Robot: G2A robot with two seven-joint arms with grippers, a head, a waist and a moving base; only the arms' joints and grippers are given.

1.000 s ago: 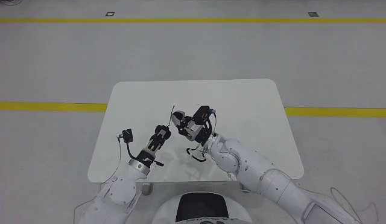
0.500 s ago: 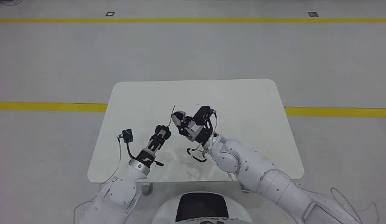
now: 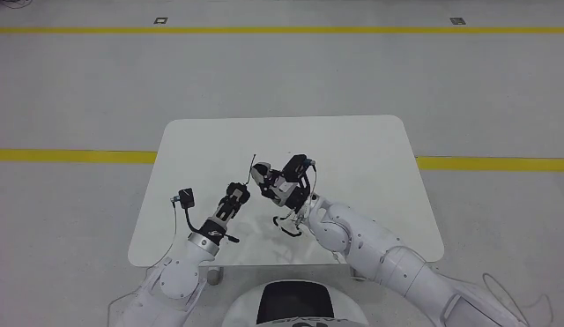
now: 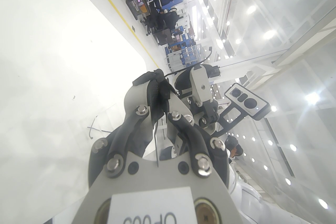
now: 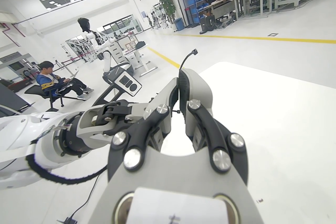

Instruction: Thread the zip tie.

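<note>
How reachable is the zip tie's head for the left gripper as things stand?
Probably not as is: the left gripper looks shut on the zip tie, and its head sticks out beyond the shut right gripper.

Top view looks down — close, low wrist views share its table point(image 3: 370, 146).

Over the table point(image 3: 352, 142), toward nine o'clock of its centre, the left gripper point(image 3: 238, 192) sits at eight o'clock of the right gripper point(image 3: 261, 175), nearly touching. The zip tie point(image 3: 253, 162) runs from one to the other, its end sticking out toward twelve o'clock.
</note>
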